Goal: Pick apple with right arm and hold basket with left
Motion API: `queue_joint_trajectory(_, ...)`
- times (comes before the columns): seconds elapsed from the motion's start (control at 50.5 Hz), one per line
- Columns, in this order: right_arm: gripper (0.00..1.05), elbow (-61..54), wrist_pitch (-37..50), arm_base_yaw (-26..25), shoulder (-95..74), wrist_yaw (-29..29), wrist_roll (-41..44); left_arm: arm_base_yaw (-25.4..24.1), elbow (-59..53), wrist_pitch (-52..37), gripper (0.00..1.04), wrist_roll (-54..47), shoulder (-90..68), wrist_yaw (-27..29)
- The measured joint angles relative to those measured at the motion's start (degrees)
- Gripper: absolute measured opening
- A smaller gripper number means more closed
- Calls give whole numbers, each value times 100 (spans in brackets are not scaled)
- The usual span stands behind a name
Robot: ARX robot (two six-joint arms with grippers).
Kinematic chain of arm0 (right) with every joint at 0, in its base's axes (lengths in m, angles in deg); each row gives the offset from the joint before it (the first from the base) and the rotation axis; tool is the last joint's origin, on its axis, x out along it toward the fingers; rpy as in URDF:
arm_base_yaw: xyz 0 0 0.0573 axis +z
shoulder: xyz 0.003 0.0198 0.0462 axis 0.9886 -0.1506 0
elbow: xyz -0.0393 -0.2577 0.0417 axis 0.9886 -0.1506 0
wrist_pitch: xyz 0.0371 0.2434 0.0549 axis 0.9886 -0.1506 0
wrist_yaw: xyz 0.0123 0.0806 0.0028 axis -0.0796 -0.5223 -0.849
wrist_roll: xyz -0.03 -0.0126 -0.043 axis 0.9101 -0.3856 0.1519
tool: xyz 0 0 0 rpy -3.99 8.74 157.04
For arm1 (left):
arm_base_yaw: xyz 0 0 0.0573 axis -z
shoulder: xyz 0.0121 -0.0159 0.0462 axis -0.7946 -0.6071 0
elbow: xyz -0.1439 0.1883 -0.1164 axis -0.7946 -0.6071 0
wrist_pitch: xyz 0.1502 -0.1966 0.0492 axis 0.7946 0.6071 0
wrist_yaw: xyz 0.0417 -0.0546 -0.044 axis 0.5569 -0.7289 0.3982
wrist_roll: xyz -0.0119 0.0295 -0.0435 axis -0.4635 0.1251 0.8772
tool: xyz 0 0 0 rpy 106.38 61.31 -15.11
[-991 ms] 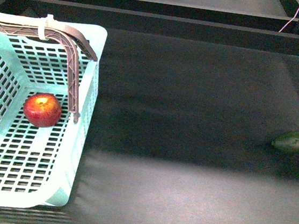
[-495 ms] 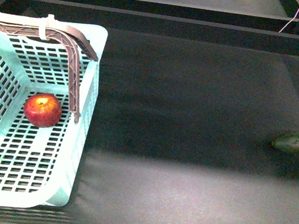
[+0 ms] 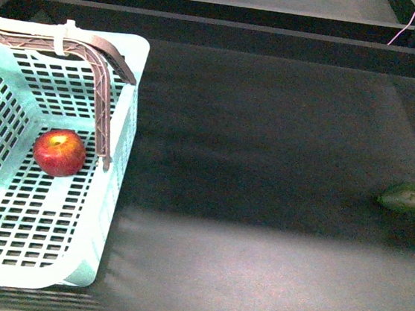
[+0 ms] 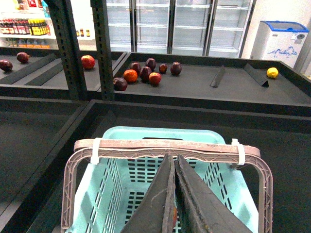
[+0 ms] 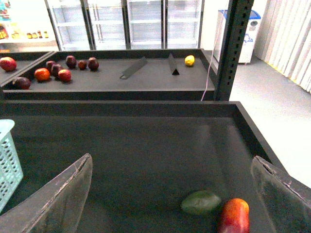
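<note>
The apple (image 3: 59, 152), red with a yellow patch at its stem, lies inside the pale turquoise basket (image 3: 110, 189) at the table's left, close to the drooping brown-mauve handles (image 3: 92, 46). Neither gripper shows in the front view. In the left wrist view my left gripper (image 4: 174, 158) is shut with nothing in it, its tips just short of the tied handles (image 4: 165, 148) over the basket (image 4: 121, 187). My right gripper (image 5: 171, 160) stands wide open above the dark table at the far right, its fingers (image 5: 63, 194) apart and empty.
A dull green oval fruit (image 5: 200, 202) and a red-orange fruit (image 5: 234, 216) lie together under the right gripper, at the table's right edge (image 3: 409, 197). A raised rim bounds the table. Behind it a shelf holds several fruits (image 4: 146, 73), flanked by metal uprights (image 5: 233, 48).
The green fruit at the right edge looks paler and more blurred than a second ago. The basket and the apple have not moved.
</note>
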Motion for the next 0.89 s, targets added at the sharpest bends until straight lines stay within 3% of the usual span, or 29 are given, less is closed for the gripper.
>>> queue_joint_trajectory(0.396, 96, 0, 0, 0, 0, 2, 0, 0, 0, 1126, 3, 0, 1180, 0)
queue_joint_trajectory(0.832, 96, 0, 0, 0, 0, 2, 0, 0, 0, 1775, 3, 0, 1834, 0)
queue_joint_trajectory(0.892, 96, 0, 0, 0, 0, 0, 0, -2, 2, 2374, 3, 0, 2269, 0)
